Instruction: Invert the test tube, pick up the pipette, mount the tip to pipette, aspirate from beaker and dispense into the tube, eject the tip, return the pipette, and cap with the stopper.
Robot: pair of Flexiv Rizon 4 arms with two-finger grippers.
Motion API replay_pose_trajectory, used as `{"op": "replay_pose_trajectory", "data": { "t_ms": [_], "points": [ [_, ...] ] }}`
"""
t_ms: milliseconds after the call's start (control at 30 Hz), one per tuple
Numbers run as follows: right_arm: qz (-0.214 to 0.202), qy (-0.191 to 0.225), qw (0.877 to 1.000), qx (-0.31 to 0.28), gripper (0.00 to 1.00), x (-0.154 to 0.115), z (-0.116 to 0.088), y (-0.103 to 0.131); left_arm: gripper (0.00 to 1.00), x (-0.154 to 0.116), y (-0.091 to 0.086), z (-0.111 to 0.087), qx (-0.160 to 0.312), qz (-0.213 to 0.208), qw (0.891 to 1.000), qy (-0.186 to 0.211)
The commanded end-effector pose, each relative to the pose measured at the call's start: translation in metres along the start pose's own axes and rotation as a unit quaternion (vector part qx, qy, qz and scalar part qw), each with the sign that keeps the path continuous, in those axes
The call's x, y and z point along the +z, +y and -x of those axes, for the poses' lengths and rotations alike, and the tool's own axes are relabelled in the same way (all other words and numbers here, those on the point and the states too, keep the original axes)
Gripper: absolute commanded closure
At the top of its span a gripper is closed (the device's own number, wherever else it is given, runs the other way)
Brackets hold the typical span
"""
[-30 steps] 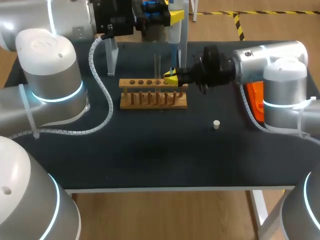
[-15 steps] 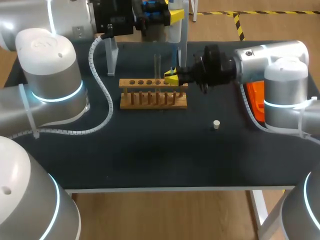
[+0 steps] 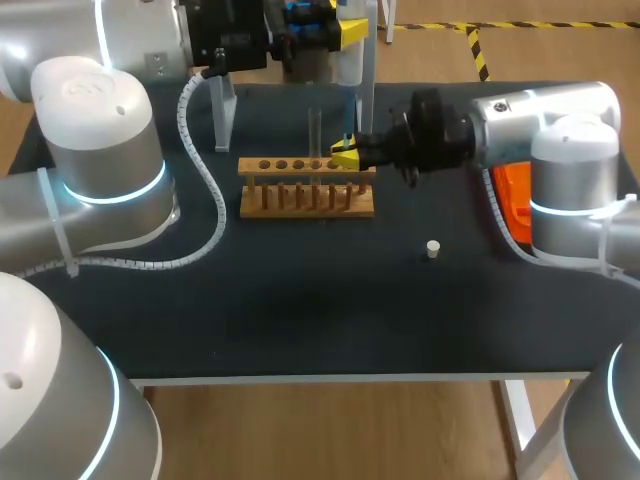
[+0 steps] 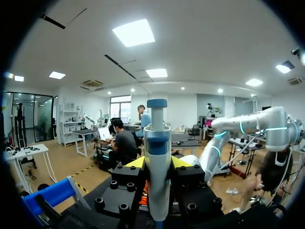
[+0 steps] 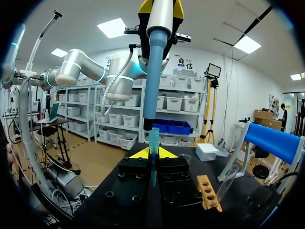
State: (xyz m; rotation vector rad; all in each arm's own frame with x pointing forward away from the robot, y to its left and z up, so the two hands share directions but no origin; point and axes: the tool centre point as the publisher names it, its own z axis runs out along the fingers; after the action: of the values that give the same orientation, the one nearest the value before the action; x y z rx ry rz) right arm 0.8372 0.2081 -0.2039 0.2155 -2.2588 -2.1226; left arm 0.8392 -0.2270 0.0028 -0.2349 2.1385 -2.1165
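My left gripper [image 3: 345,32] is at the table's far edge, shut on the white and blue pipette [image 4: 157,157], which stands upright between its fingers [image 4: 136,163]. My right gripper [image 3: 344,154] is over the right end of the wooden rack [image 3: 307,187], shut on a small blue pipette tip [image 5: 153,141] that points down. In the right wrist view the pipette [image 5: 155,71] hangs straight above the tip, its lower end just at the tip's open mouth. A clear test tube [image 3: 314,132] stands upright in the rack. The white stopper [image 3: 432,249] lies on the mat to the rack's right.
An orange object [image 3: 510,195] lies under my right arm near the table's right side. A grey stand with a blue top [image 5: 271,138] is behind the rack at the far edge. The dark mat [image 3: 300,300] covers the whole table.
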Motion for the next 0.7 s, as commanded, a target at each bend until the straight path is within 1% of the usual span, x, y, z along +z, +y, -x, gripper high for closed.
{"op": "replay_pose_trajectory", "data": {
  "t_ms": [33,700],
  "points": [
    [-0.002,-0.002,1.000,0.000,1.00,-0.0022,-0.0019,0.0028,1.00,-0.0007,0.0013,0.0007,0.000,0.000,1.000,0.001],
    [-0.003,0.002,1.000,-0.004,1.00,-0.0018,-0.0039,0.0048,1.00,-0.0007,0.0013,0.0007,0.000,0.000,1.000,0.001]
  ]
}}
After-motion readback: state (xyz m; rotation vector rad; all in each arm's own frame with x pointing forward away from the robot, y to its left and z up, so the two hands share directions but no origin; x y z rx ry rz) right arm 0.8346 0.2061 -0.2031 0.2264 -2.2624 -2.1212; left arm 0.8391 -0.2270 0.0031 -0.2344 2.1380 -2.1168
